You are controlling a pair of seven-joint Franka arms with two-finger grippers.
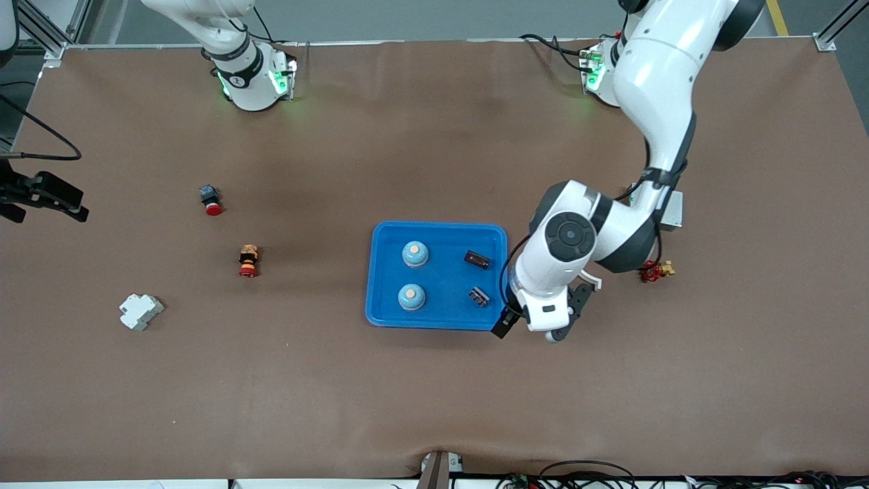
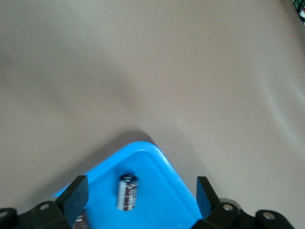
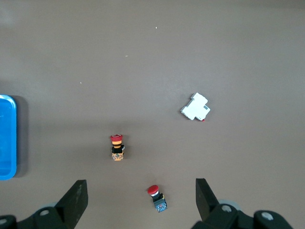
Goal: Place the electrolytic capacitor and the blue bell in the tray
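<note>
On brown table (image 1: 434, 401), blue tray (image 1: 383, 309)

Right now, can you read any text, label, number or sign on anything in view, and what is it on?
No readable text.
Capacitor in the tray: sleeve has markings, too blurred to read.
Right arm's base: small dark round mark, too small to read.
White breaker block, two bells: no lettering shows.

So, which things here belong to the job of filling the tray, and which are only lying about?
Belong to the job:
- blue tray
- two blue bells in the tray
- two dark capacitors in the tray
- left gripper, jaws open, over the tray's corner

Lying about:
- two red-capped buttons
- white block
- small red and gold part
</note>
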